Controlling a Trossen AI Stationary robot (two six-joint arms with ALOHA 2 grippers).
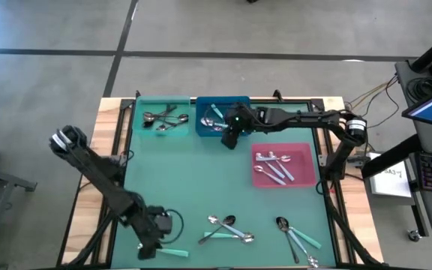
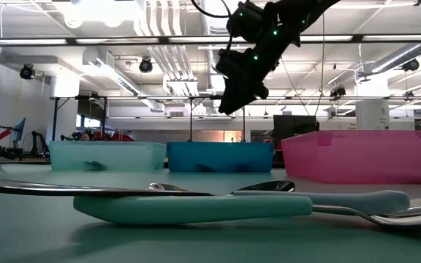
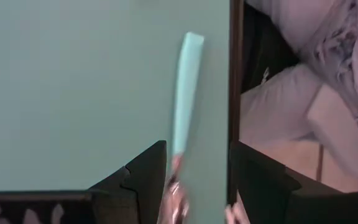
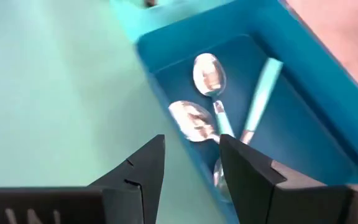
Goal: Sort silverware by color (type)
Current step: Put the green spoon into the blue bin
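My left gripper [image 1: 148,244] is open near the table's front left corner, low over a turquoise-handled spoon [image 1: 172,253]. In the left wrist view its fingers [image 3: 149,177] stand either side of the spoon's bowl end, and the handle [image 3: 185,93] runs away from them, flat on the mat. My right gripper [image 1: 231,137] hangs open above the blue bin [image 1: 201,126], which holds turquoise-handled spoons [image 4: 211,84]. Dark spoons [image 1: 162,118] lie in the teal bin [image 1: 137,112]. Silver spoons [image 1: 274,166] lie in the pink bin [image 1: 302,154].
More loose spoons lie near the front edge at the middle [image 1: 227,229] and toward the right [image 1: 297,238]. The mat's dark frame edge [image 3: 235,93] runs close beside the spoon under my left gripper. The teal and blue bins stand at the far side, the pink bin nearer on the right, and open mat lies between them and the loose spoons.
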